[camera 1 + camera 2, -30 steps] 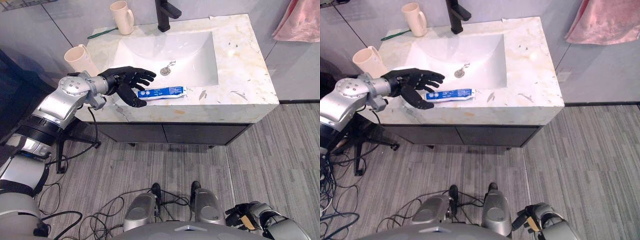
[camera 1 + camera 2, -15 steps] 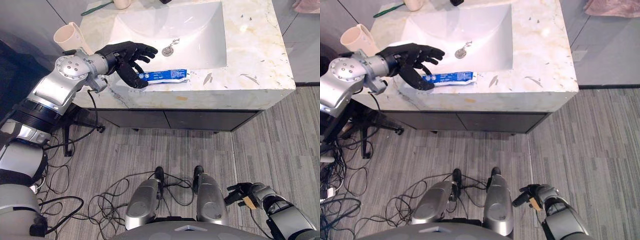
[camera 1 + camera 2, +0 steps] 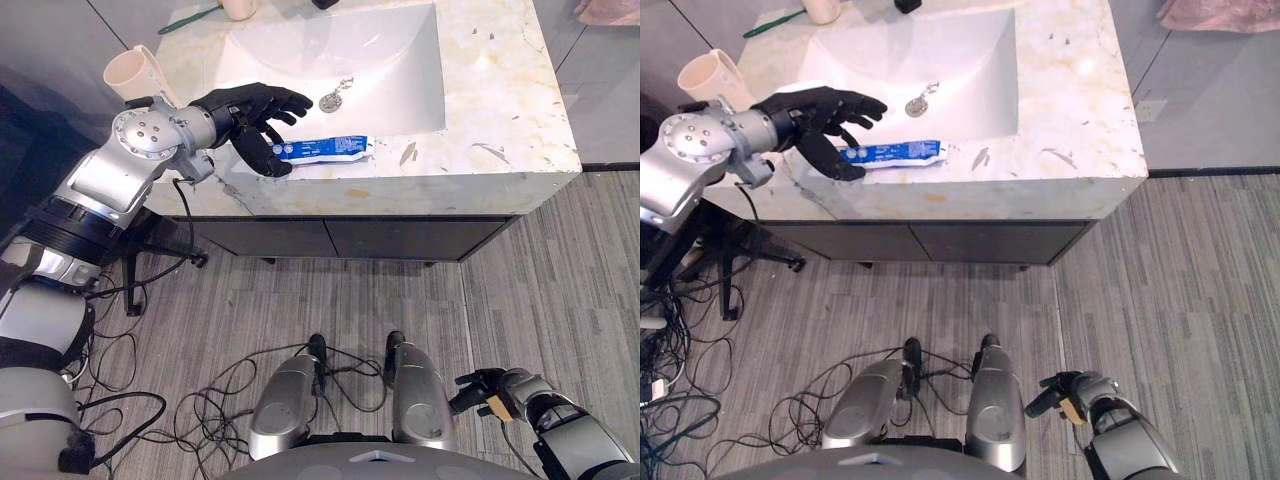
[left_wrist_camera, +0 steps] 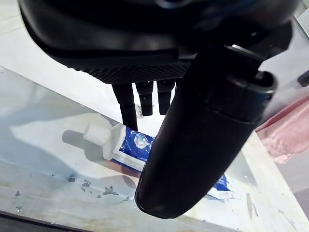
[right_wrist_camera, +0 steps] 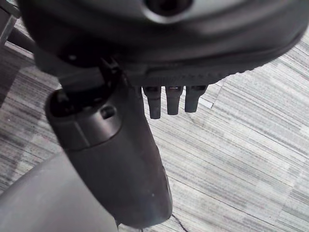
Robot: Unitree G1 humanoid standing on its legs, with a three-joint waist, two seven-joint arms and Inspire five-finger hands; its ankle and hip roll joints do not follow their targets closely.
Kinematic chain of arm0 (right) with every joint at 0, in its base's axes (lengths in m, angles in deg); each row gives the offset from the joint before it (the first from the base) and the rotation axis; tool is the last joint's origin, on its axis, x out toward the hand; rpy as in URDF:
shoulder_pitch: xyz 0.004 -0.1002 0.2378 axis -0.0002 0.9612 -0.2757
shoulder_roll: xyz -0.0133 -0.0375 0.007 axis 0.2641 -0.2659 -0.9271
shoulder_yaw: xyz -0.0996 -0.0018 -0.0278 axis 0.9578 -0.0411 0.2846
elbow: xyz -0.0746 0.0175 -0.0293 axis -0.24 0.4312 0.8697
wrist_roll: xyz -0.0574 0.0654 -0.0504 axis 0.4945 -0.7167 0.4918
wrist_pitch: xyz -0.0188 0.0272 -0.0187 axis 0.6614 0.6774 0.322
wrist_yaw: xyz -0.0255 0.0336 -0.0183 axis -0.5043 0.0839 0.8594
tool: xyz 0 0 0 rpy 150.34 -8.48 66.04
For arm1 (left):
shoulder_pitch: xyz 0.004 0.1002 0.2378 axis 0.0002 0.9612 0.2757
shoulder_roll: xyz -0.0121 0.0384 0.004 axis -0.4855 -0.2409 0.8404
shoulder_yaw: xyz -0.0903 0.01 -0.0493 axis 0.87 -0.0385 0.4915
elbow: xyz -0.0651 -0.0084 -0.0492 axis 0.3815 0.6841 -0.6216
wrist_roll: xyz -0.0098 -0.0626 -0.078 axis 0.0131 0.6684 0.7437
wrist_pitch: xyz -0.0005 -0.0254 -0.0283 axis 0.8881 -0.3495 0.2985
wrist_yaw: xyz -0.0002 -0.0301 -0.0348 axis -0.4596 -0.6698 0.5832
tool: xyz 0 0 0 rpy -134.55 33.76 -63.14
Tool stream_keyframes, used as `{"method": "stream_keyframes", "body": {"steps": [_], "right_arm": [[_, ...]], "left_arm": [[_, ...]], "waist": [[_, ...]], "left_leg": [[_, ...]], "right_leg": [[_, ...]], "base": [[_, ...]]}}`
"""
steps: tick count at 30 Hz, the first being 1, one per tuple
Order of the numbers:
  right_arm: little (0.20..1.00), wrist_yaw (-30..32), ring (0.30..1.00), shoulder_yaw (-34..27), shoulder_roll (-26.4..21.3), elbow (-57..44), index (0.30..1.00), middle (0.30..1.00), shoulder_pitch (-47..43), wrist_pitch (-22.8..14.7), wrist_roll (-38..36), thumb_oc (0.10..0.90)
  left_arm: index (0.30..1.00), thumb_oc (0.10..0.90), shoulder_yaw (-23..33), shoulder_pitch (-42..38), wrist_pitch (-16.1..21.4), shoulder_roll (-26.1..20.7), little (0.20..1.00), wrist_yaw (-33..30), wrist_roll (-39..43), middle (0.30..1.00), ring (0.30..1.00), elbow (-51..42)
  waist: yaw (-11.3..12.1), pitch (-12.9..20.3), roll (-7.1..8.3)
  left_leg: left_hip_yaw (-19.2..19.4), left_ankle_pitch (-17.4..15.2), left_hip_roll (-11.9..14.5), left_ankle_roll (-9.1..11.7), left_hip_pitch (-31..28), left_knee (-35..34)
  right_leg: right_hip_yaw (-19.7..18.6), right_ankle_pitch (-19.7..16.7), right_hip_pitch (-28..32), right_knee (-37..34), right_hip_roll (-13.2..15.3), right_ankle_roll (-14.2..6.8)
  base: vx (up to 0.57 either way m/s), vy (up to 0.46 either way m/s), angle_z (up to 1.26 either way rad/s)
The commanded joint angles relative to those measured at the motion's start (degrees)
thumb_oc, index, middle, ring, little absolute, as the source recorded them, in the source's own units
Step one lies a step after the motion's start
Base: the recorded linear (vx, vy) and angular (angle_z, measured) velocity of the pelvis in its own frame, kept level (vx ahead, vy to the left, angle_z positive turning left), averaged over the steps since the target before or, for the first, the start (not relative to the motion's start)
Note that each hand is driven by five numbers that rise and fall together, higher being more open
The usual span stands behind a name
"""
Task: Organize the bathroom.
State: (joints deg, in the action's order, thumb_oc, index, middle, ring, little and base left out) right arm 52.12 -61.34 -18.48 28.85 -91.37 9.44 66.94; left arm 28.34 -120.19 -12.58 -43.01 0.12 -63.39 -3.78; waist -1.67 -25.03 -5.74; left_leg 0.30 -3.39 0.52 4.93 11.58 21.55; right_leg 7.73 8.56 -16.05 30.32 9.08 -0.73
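A blue and white toothpaste tube [image 3: 322, 149] lies flat on the front rim of the marble counter [image 3: 500, 130], cap end toward my left hand. My left hand [image 3: 245, 115] hovers open just over the cap end, fingers spread above the tube and thumb [image 4: 203, 140] down beside it on the near side. The tube [image 4: 126, 145] shows past the fingers in the left wrist view, not gripped. A cream cup [image 3: 128, 74] stands at the counter's left edge behind my left arm. My right hand [image 3: 482, 391] hangs low by the floor, fingers relaxed.
The white sink basin [image 3: 340, 50] with its drain [image 3: 331, 101] sits behind the tube. A green toothbrush [image 3: 195, 16] and a second cream cup [image 3: 822, 10] rest at the back left. Pink cloth [image 3: 1220, 12] hangs at the far right. Grey plank floor lies below.
The camera view shifted slightly. My left hand stays over the tube's cap end, thumb a little closer to the tube. The tube has not moved.
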Motion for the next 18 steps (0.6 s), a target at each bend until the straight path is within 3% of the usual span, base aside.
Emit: {"method": "stream_keyframes", "body": {"steps": [1,10,11,12,14,18], "right_arm": [[0.900,0.5,0.900,-0.8,-3.8,0.6,0.900,0.900,1.3,1.2,-2.2,0.800],[0.900,0.7,0.900,-1.1,-5.1,0.0,0.900,0.900,0.2,1.0,-3.6,0.800],[0.900,1.0,0.900,-1.1,-5.1,-0.2,0.900,0.900,0.2,0.9,-3.9,0.800],[0.900,1.0,0.900,-1.1,-5.1,-0.2,0.900,0.900,0.2,0.9,-3.9,0.800],[0.900,1.0,0.900,-1.2,-5.3,-0.3,0.900,0.900,0.0,0.9,-3.9,0.800],[0.900,0.9,0.900,-1.2,-5.4,-0.3,0.900,0.900,-0.2,0.9,-3.6,0.800]], "left_arm": [[0.900,0.800,0.1,-4.3,3.9,-2.7,0.900,1.3,-6.2,0.900,0.900,-2.3],[0.900,0.800,-2.9,-7.2,4.4,-5.2,0.900,2.7,-6.5,0.900,0.900,-0.2],[0.629,0.620,-2.9,-7.4,3.9,-5.4,0.629,2.9,-7.0,0.629,0.629,-0.2],[0.589,0.593,-2.9,-7.4,3.9,-5.4,0.589,3.0,-7.0,0.589,0.589,-0.2],[0.316,0.411,-2.9,-7.5,3.6,-5.7,0.316,3.2,-6.9,0.316,0.316,0.0],[0.300,0.400,-3.3,-7.7,3.8,-5.9,0.300,3.5,-6.3,0.300,0.300,0.8]], "waist": [[-0.4,1.7,-0.70],[-0.7,0.2,-1.15],[-0.7,0.0,-1.25],[-0.7,0.0,-1.25],[-0.7,-0.1,-1.36],[-0.7,-0.1,-1.43]], "left_leg": [[0.7,4.0,3.0,0.1,0.7,1.2],[1.2,3.5,2.9,-0.1,2.3,2.4],[1.2,3.5,2.8,-0.1,2.5,2.7],[1.2,3.4,2.8,-0.1,2.5,2.7],[1.3,3.3,2.8,-0.1,2.6,2.9],[1.3,3.2,2.8,-0.1,2.8,3.1]], "right_leg": [[-4.1,-1.3,0.4,-0.9,1.9,-5.3],[-4.7,-1.0,-1.6,0.8,1.9,-5.1],[-4.8,-0.8,-1.7,1.1,1.9,-5.0],[-4.8,-0.8,-1.8,1.1,1.9,-5.0],[-4.9,-0.7,-1.9,1.3,1.9,-5.0],[-4.9,-0.6,-2.1,1.7,1.9,-5.0]], "base": [[0.00,0.000,0.00],[-0.04,0.001,0.01],[0.00,0.000,0.00],[0.00,0.000,0.00],[0.00,0.000,0.00],[0.00,0.000,0.00]]}}
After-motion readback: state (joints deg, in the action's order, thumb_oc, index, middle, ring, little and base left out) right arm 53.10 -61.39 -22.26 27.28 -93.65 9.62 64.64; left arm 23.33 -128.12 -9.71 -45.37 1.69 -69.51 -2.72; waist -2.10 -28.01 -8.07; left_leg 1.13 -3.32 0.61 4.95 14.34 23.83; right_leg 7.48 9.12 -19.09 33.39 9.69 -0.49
